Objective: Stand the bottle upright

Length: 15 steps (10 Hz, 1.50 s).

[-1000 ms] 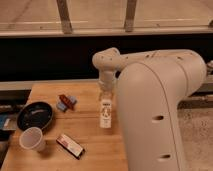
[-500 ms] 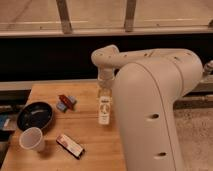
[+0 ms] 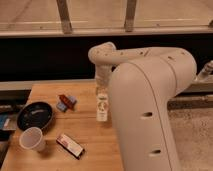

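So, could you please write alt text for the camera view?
The robot's hand, shut, holds a bottle upright by its top on a wooden table. To the left are a dark plate, cup and packet.

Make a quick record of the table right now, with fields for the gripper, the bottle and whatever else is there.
gripper: over the table's middle, shut on the bottle's top
bottle: upright, base at the tabletop
paper cup: upright, front left
dark dish: left edge, behind the cup
packet: lying flat, right of the cup
table: wooden
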Motion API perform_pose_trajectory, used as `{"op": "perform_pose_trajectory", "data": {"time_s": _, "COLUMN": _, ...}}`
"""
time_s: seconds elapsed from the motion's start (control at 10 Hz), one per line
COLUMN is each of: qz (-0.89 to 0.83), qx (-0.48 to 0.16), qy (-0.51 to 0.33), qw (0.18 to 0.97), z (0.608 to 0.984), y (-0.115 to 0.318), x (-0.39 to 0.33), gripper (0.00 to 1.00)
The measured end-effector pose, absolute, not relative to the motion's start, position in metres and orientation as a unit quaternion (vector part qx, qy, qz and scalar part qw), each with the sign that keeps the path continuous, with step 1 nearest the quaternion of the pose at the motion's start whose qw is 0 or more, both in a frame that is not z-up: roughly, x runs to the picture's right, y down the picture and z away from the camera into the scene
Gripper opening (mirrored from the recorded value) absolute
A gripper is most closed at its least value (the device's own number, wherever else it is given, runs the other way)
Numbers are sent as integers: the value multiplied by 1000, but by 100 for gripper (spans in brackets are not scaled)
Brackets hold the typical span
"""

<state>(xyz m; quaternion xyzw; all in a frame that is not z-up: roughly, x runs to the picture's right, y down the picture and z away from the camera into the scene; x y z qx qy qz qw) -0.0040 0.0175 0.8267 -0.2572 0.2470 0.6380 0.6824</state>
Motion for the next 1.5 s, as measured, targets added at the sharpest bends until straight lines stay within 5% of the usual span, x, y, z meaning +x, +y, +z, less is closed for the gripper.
{"op": "perform_pose_trajectory", "data": {"time_s": 1.5, "qz": 655, "qx": -251, "qy": 235, "qw": 673, "z": 833, "y": 6, "x": 8, "gripper": 0}}
